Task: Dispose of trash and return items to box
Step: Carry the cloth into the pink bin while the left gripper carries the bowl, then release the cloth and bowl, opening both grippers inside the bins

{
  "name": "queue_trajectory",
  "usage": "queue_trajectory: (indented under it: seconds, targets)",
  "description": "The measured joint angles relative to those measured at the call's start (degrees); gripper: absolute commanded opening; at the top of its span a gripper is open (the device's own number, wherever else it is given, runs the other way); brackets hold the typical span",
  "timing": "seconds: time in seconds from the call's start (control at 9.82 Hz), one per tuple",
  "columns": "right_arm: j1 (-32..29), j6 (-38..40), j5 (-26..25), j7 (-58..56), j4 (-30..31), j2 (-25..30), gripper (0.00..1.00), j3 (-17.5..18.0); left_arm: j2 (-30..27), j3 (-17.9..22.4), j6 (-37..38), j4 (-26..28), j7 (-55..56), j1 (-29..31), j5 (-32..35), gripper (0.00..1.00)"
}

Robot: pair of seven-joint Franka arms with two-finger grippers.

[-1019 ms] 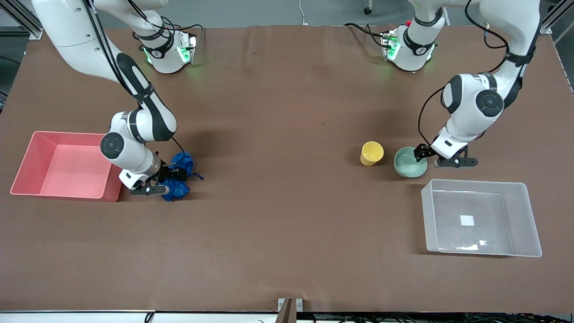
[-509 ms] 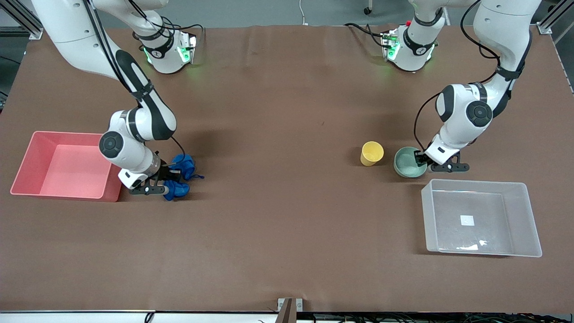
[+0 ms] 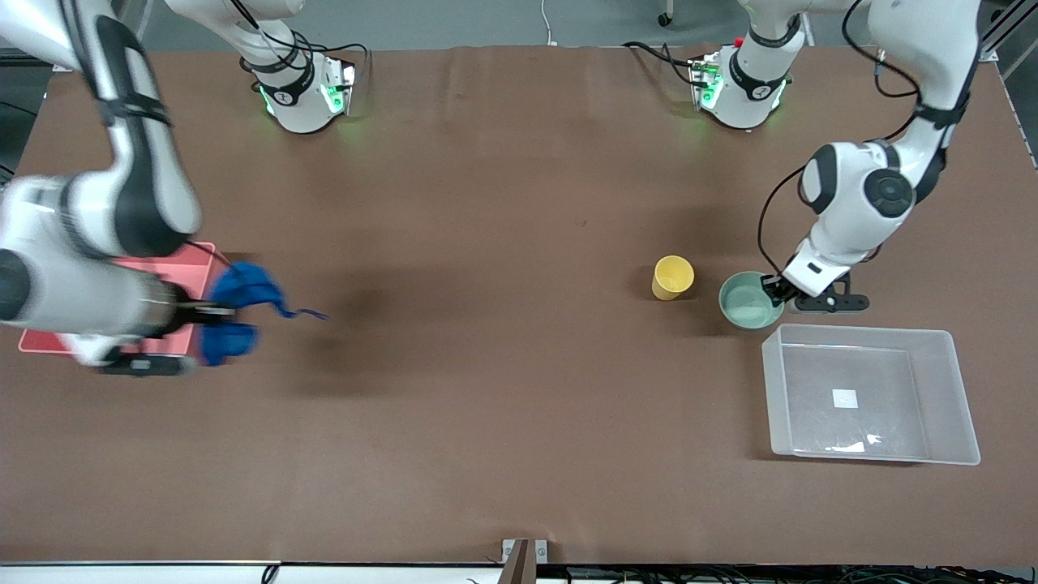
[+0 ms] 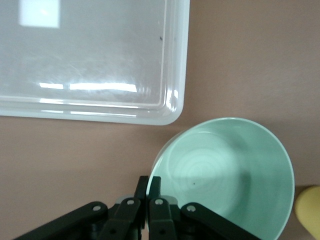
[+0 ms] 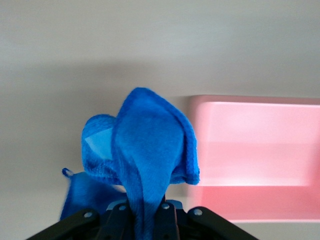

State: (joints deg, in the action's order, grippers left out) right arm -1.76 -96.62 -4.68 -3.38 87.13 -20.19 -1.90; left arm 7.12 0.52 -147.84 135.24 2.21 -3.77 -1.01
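My right gripper [image 3: 197, 311] is shut on the royal-blue fabric trash [image 3: 239, 307] and holds it in the air beside the pink tub [image 3: 190, 258]; its string end trails out. In the right wrist view the fabric [image 5: 145, 150] bulges from my right gripper [image 5: 146, 207], with the pink tub [image 5: 255, 150] beside it. My left gripper [image 3: 774, 285] is shut on the rim of the mint-green bowl [image 3: 748, 301], close to the clear box [image 3: 869, 394]. The left wrist view shows my left gripper [image 4: 148, 186] pinching the bowl [image 4: 225, 175], with the box [image 4: 100, 60] alongside. The yellow cup [image 3: 671, 277] stands beside the bowl.
The pink tub is mostly hidden under the right arm at that arm's end of the table. A white label [image 3: 844, 398] lies on the box floor. The cup's edge [image 4: 309, 210] shows in the left wrist view. The brown table [image 3: 503, 341] spreads between the two groups.
My right gripper has lifted the blue fabric off the table and swung it toward the pink tub. My left gripper closed on the bowl's rim and shifted the bowl slightly toward the clear box.
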Motion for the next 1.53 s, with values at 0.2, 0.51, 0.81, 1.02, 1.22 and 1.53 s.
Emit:
queue_trajectory:
  seconds: [0.2, 0.51, 0.81, 1.02, 1.22, 1.53]
  targets:
    - [-1.2, -1.9, -2.5, -13.2, -0.2, 0.1, 0.02, -8.9, -4.3, 1.4, 12.4, -8.8, -0.1, 0.1, 0.0, 0.0]
    - [-3.4, -15.8, -2.9, -22.8, 10.1, -2.1, 0.03, -14.4, 5.9, 4.4, 16.0, -25.7, -3.7, 0.8, -0.1, 0.0]
    - [-3.7, -32.8, -1.7, -22.8, 22.6, -4.4, 0.22, -14.7, 22.1, 8.0, 18.4, -41.1, -10.6, 1.3, -4.0, 0.01]
    - [-3.7, -40.0, 1.5, -22.8, 29.6, -5.1, 1.0, -14.7, 30.0, 9.2, 19.0, -47.3, -14.8, 2.4, -6.6, 0.03]
    - [-3.6, -40.9, 2.3, -22.8, 30.8, -5.1, 1.0, -14.7, 34.2, 9.2, 18.8, -50.0, -15.2, 2.6, -7.0, 0.03]
    - [-3.6, -36.9, 2.8, -21.3, 27.4, -2.2, 1.0, -14.7, 36.5, 9.1, 16.9, -50.5, -15.2, 2.4, -8.4, 0.06]
